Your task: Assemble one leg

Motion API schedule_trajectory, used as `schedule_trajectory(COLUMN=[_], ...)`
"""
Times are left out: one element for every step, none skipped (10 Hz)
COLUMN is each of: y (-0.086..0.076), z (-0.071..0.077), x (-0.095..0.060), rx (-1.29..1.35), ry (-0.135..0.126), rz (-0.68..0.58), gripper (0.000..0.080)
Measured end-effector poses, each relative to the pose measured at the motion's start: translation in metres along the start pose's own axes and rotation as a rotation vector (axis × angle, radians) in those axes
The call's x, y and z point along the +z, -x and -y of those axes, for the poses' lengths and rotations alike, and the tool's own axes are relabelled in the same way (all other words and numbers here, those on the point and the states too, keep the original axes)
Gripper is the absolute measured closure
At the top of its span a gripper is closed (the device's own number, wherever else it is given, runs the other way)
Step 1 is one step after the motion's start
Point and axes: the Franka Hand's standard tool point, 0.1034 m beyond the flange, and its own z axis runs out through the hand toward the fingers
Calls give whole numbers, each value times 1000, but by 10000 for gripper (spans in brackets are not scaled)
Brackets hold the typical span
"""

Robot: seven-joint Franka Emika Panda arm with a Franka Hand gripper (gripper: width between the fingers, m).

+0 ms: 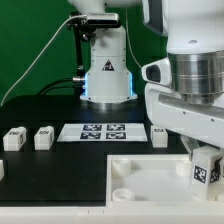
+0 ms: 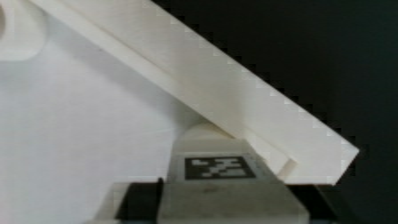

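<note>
My gripper point(image 1: 203, 152) is shut on a white leg point(image 1: 207, 171) with a black-and-white tag on its face. It holds the leg upright at the exterior view's right, above the right part of the large white tabletop point(image 1: 140, 188). In the wrist view the leg point(image 2: 221, 168) sits between my dark fingers point(image 2: 146, 202), with my gripper point(image 2: 222, 205) just inside the tabletop's raised rim point(image 2: 214, 85). A round corner socket point(image 2: 15, 42) shows at the frame's edge. Whether the leg touches the tabletop I cannot tell.
Two loose legs point(image 1: 13, 137) point(image 1: 43, 137) lie at the exterior view's left and a third point(image 1: 160, 136) lies beside the marker board point(image 1: 104, 131). The arm's base point(image 1: 107, 72) stands behind the board. Another small white part point(image 1: 2, 170) lies at the left edge.
</note>
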Motion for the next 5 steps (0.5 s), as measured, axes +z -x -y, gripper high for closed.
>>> schedule_trajectory(y=[1, 0, -1, 1, 1], z=[0, 0, 0, 1, 0], x=[0, 0, -1, -1, -1], rx=[-37, -120, -258, -382, -559], ry=[0, 0, 1, 4, 21], rz=[0, -1, -2, 0, -4], gripper=[245, 245, 180, 155, 155])
